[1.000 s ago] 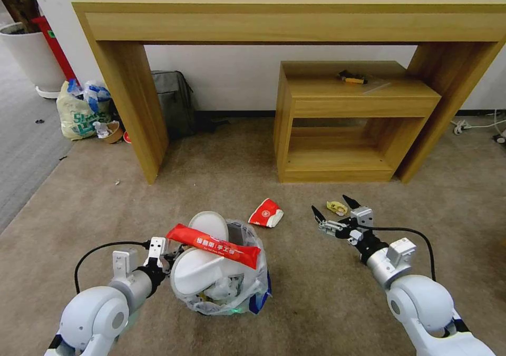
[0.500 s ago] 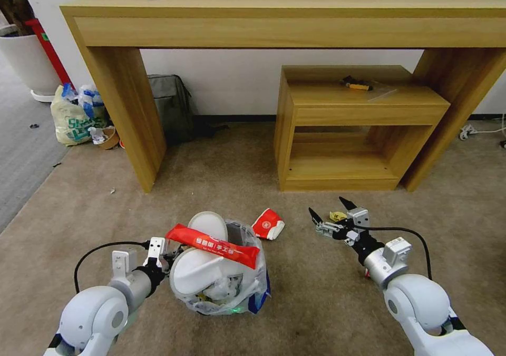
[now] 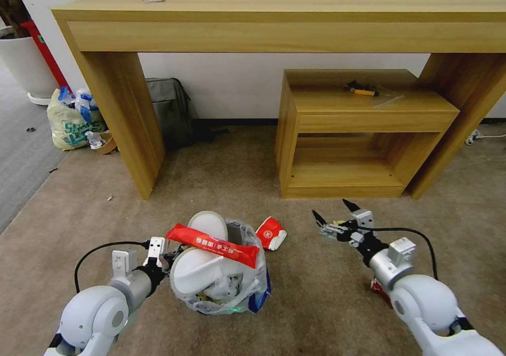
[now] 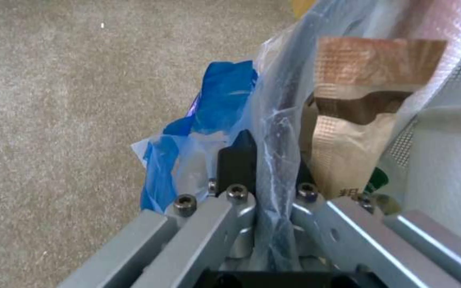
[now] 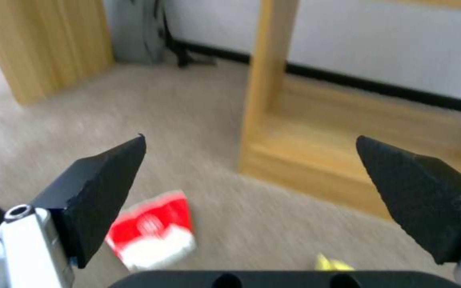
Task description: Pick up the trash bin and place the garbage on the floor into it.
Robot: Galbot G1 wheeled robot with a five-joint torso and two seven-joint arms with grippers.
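Note:
The trash bin, lined with a crinkly plastic bag, hangs just before me, stuffed with white slippers and topped by a long red wrapper. My left gripper is shut on the bin's rim and bag; a brown wrapper lies inside. A red-and-white paper cup lies on the beige floor beside the bin. My right gripper hovers open to the cup's right, with the cup and a yellow wrapper below its wide-apart jaws.
A long wooden desk spans the back, with a low wooden shelf unit under its right end. A grey backpack leans on the wall. A pale-yellow shopping bag and a white planter stand far left. A red scrap lies under my right arm.
The whole view has shifted as the camera moved; the desk, shelf and paper cup sit lower and closer. The yellow wrapper has slipped behind my right gripper. Both grippers keep their states.

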